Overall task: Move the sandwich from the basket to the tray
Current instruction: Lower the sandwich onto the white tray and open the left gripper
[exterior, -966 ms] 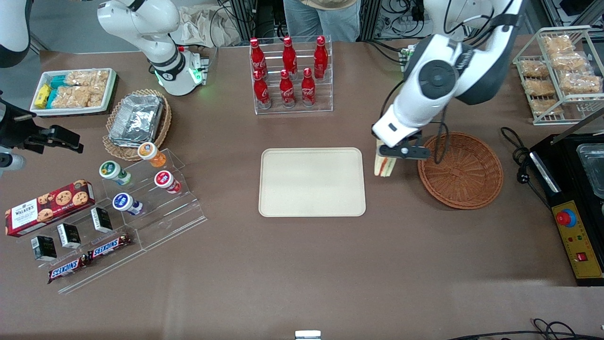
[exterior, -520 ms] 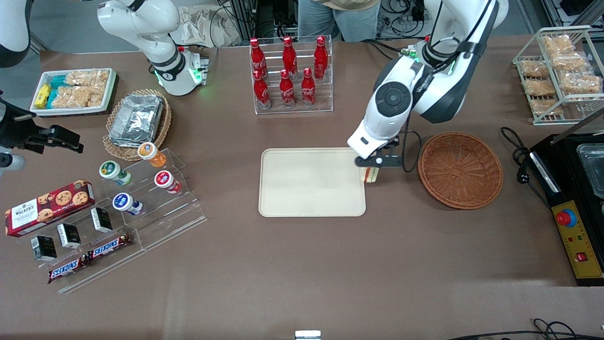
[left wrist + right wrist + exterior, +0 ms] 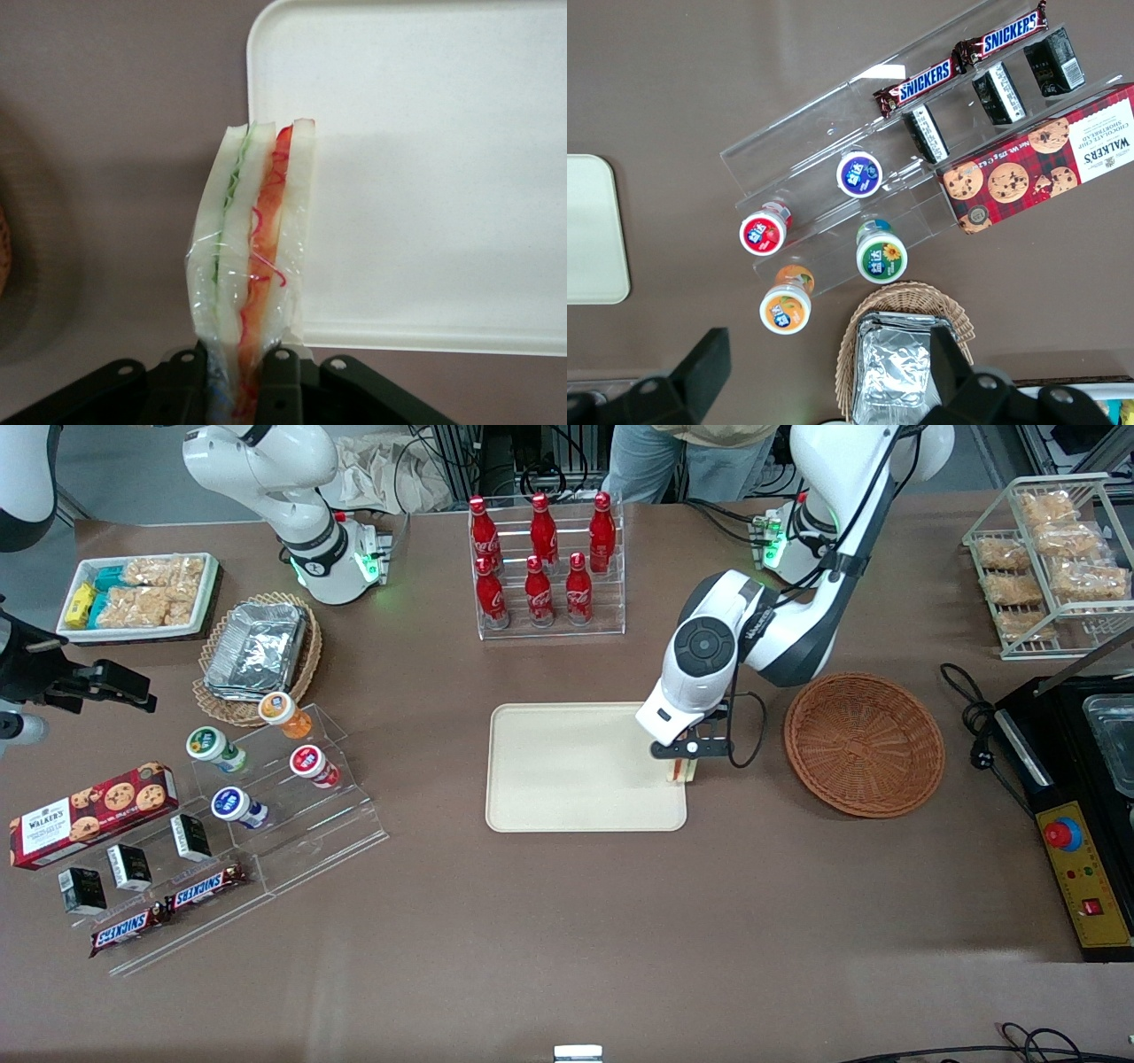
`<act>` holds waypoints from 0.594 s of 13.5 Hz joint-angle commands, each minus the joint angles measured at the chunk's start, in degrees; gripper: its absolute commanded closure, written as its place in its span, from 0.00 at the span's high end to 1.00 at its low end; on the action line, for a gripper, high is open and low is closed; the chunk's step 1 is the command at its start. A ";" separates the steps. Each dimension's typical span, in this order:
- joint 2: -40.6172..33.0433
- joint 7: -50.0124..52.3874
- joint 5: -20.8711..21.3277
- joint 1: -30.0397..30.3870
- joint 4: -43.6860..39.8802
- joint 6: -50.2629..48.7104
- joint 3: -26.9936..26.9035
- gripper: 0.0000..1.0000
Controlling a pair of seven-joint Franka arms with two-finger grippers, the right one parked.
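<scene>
- The left arm's gripper (image 3: 680, 766) hung above the edge of the cream tray (image 3: 567, 779) that lies nearest the reddish-brown wicker basket (image 3: 864, 744), its fingers (image 3: 279, 390) clamped on the base of a wrapped sandwich (image 3: 252, 257).
- The sandwich, seen from the wrist camera, was a wedge of white bread with green, orange and red filling showing along its cut face, sealed in clear film; it was held clear of the tray's surface, partly over the tray's rim and partly over the brown table (image 3: 567, 921) beside the tray.
- The basket stood beside the tray toward the working arm's end of the table, and nothing could be seen in it.
- The wedge looked light and soft, so a firm squeeze would likely crush the bread and push the filling out; the film looked smooth and liable to slip between the pads.
- The hold was low on the wedge across its flat bread faces, which seemed the soundest place to grip, since pressure there spreads over the slices rather than on the open layers.
- Judging by the overhang, the sandwich needed carrying farther in over the tray before release, or it might tip off the rim.
</scene>
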State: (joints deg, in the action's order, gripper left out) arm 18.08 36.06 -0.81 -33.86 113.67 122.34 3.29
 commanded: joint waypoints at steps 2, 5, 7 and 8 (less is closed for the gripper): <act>1.96 2.96 1.86 -2.08 0.14 3.33 -0.39 0.00; 3.63 3.93 2.91 -2.96 0.14 4.83 -0.39 0.00; 4.51 3.93 3.09 -2.96 0.06 5.45 -0.39 0.00; 4.68 3.93 3.09 -2.88 0.14 6.06 -0.48 0.00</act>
State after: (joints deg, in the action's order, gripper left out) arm 22.37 38.60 1.11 -36.08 113.83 127.12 3.31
